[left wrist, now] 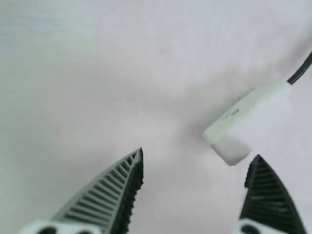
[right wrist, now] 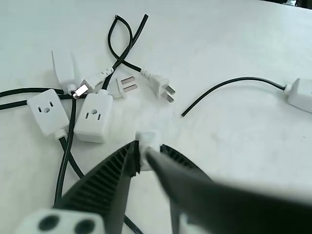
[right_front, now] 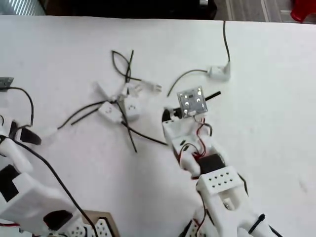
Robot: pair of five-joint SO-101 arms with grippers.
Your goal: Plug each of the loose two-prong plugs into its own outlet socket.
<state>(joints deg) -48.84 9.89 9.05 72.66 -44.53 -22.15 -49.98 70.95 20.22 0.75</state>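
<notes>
The left arm [right_front: 22,197] is closest to us. It sits low at the near edge of the table [right_front: 276,98], far off to one side of the pair of sockets [right wrist: 92,117]. Its left gripper [left wrist: 197,156] points down at the table with its two fingers wide apart and nothing in them. A white block [left wrist: 243,122] lies just past the fingertips and does not touch them. A black cord [left wrist: 300,70] comes out of the block's end, and the picture's edge cuts it off. We cannot tell if this block is a plug or a socket.

The right arm [right_front: 222,187] stretches out from the near edge toward the pair of sockets. Its right gripper [right wrist: 142,148] is pinched tight on a small white piece [right wrist: 146,138], just on the near side of the sockets. The fingers hide most of this piece, so we cannot tell what it is. From above, a square board [right_front: 192,101] on the wrist covers most of that gripper.

The pair of sockets lie side by side, faces up, and we can see their holes. Dark cords cross beside them.

Just past the sockets lie a first loose plug [right wrist: 126,85] and a second loose plug [right wrist: 161,88], with their prongs bare.

Farther off to the side of the sockets sits a far white block [right wrist: 301,92] on its own cord. The picture's edge cuts it off.
</notes>
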